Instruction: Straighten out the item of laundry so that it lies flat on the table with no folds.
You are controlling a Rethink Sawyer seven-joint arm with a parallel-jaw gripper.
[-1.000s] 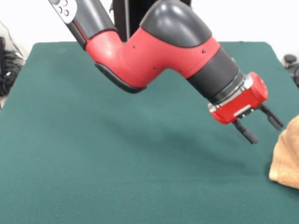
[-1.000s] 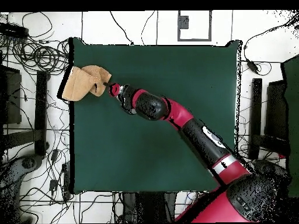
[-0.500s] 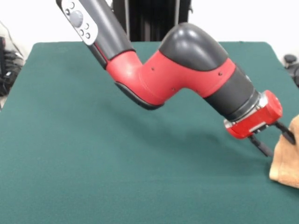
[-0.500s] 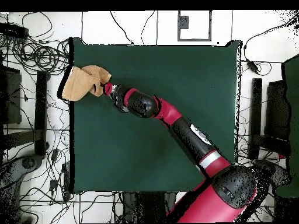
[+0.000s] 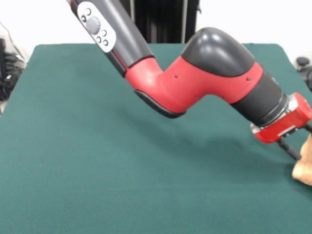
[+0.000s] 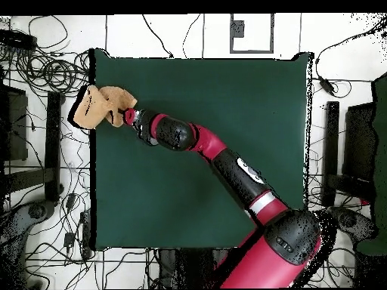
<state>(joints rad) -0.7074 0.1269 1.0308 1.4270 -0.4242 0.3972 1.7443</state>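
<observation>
Straightening barely begun: towel bunched at the desk edge.
The small tan-orange terry towel lies crumpled at ten o'clock on the dark green felt desk, overhanging; the end effector touches it, its state undeterminable.

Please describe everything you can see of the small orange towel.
The towel is tan-orange and looks like soft terry cloth. It is bunched, with folds and a raised hump, not flat. It lies at the edge of the green table, partly hanging over it. The gripper reaches into its near side and touches it. The front view shows only a corner.
</observation>
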